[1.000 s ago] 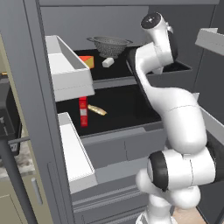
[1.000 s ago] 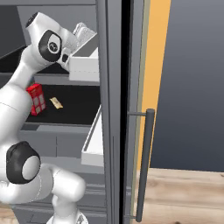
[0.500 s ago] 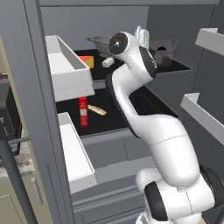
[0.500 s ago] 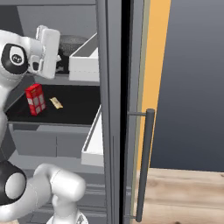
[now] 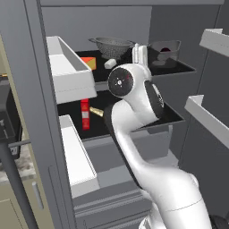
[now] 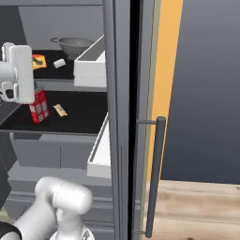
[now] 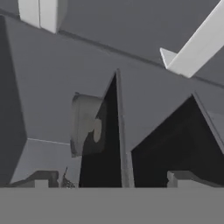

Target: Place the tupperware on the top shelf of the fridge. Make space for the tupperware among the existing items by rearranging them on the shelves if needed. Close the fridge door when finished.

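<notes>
The tupperware (image 5: 164, 48), a translucent grey tub with dark food inside, stands at the right end of the fridge's top shelf (image 5: 179, 68). Further left on that shelf are the mesh colander (image 5: 112, 44), the orange cheese wedge (image 5: 89, 62) and a small white block (image 5: 108, 64). The red box (image 5: 85, 114) and tan stick (image 5: 96, 112) are on the lower shelf (image 5: 172, 117). My gripper (image 7: 109, 180) is open, with nothing between its fingertips. My white hand (image 5: 141, 54) stands upright in front of the top shelf, left of the tupperware. The rolled hand view shows a grey rounded tub (image 7: 87, 126) against a black shelf.
Both fridge doors stand open. White door bins (image 5: 67, 71) jut out at the left and others (image 5: 210, 117) at the right. My folded elbow (image 5: 129, 85) hides the middle of the shelves. The right door's bar handle (image 6: 157, 173) is nearby. Drawer fronts (image 5: 134, 152) sit below.
My arm has folded back from the right end of the top shelf, and the hand has moved left and lower. The tupperware has stayed on the shelf and the jaws have stayed open.
</notes>
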